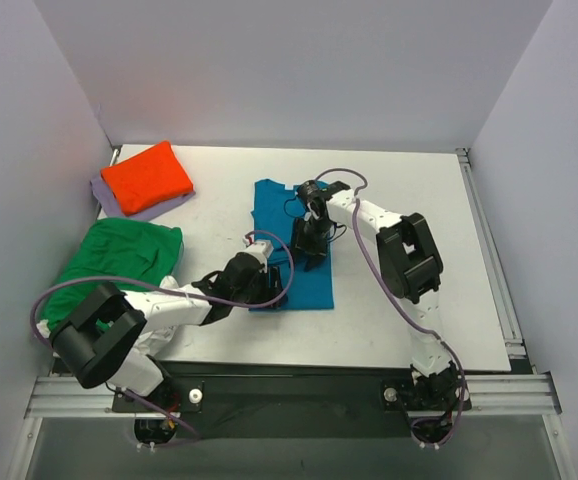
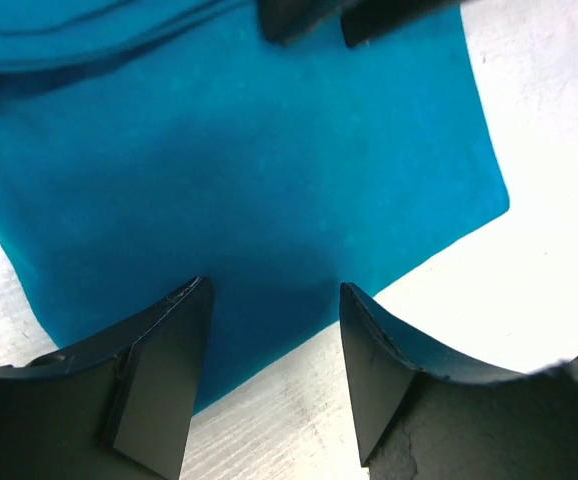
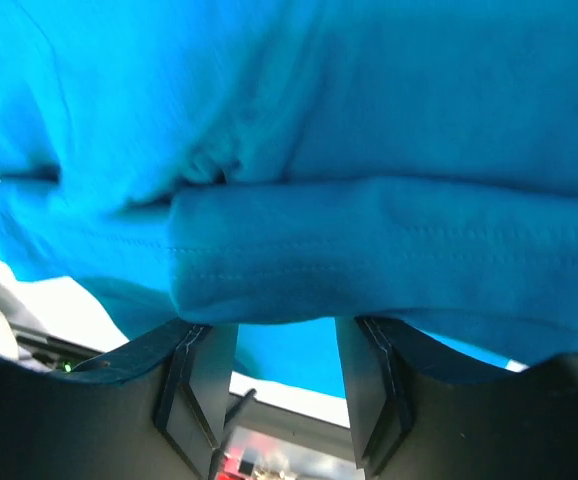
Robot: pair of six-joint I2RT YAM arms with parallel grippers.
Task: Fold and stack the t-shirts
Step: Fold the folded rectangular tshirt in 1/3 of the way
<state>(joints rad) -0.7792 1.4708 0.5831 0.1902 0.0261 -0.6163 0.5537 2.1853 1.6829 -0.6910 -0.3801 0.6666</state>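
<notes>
Lying flat on the table (image 1: 419, 300), the teal-blue t-shirt (image 1: 269, 215) is folded into a long strip running away from the arm bases. The left gripper (image 1: 267, 282) sits low at the shirt's near-left edge, fingers spread, with nothing between them. Its wrist view shows the tips just over the near hem, with the shirt's near-right corner and bare table beyond it. The right gripper (image 1: 309, 252) is down on the middle of the shirt, a bit right of its centre line. The top view can't show its jaws. The right wrist view shows the fingers (image 3: 204, 390) partway apart, with a doubled, stitched fold of teal cloth lying across the tips and hiding them. Can't tell whether that fold is pinched or just draped there. The left wrist view catches the right gripper's fingertips (image 2: 289, 15) at the far side of the cloth, next to a ridge of fabric. Only the top view shows the others: the orange t-shirt (image 1: 147, 176) sits folded on the lavender t-shirt (image 1: 166, 207), far-left of the teal one. The green t-shirt (image 1: 119, 255) lies crumpled to the teal shirt's left.
</notes>
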